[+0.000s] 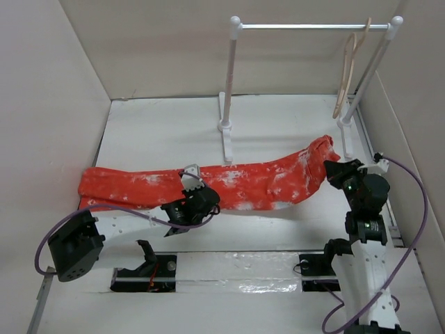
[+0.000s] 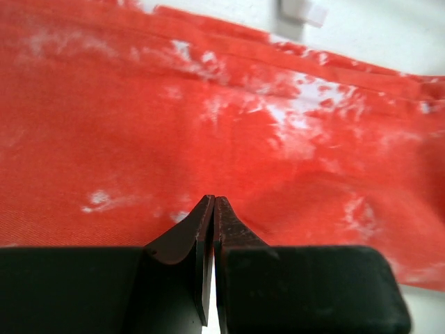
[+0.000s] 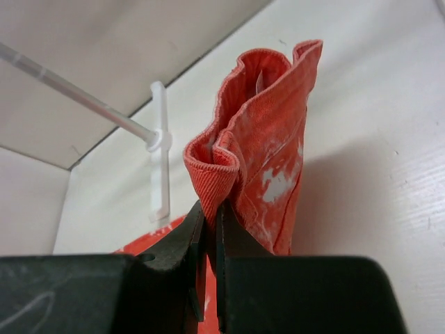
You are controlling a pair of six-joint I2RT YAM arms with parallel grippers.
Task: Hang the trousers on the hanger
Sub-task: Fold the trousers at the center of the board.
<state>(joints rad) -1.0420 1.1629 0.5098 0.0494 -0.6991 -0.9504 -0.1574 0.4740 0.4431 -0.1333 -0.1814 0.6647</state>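
Right wrist view shows our right end effector (image 3: pixel 208 207) pinched tight on the soft, limp trousers (image 3: pixel 268 139) at one bunched end, while our left end effector (image 2: pixel 212 202) is closed at mid-leg, hold unclear.

The trousers (image 1: pixel 208 184) lie across the table (image 1: pixel 278 118), running left and right of the left gripper (image 2: pixel 212 207). The right gripper (image 3: pixel 208 212) pinches 1 end (raised upright above its jaws). Beyond both stands the rack (image 1: pixel 306 28), with the hanger (image 1: pixel 345 69) on its bar.
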